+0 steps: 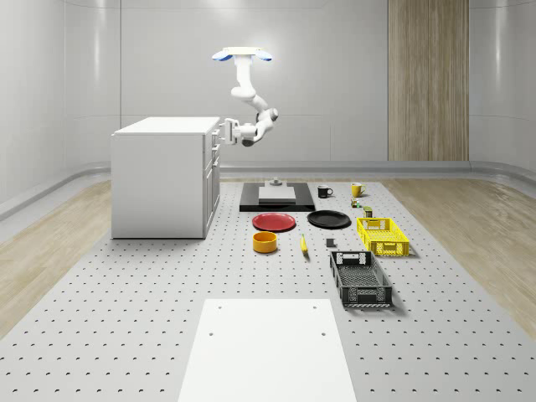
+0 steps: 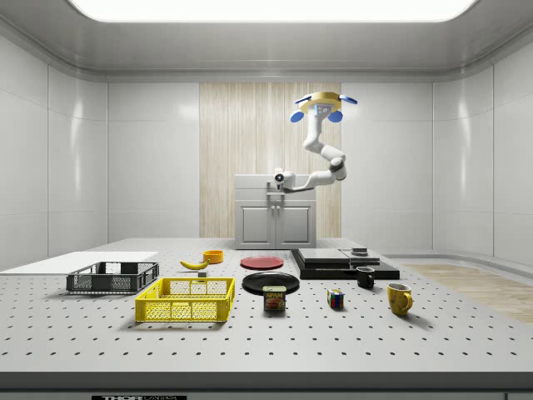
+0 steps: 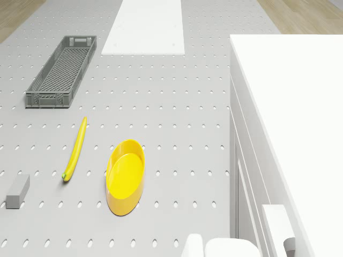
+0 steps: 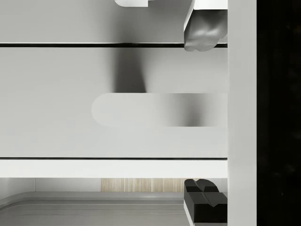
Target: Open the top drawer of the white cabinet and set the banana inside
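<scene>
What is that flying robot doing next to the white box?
The drone hovers in the air beside the white cabinet, and its arm reaches across so the gripper is right up at the top drawer, in front of the handle. The drawer looks shut. The banana it is meant to put inside lies on the table, next to the yellow bowl, so nothing has been picked up.

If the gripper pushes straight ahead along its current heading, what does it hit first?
Most likely the top drawer front of the white cabinet, around its handle: the gripper points level at it. Remaining gap unclear.
</scene>
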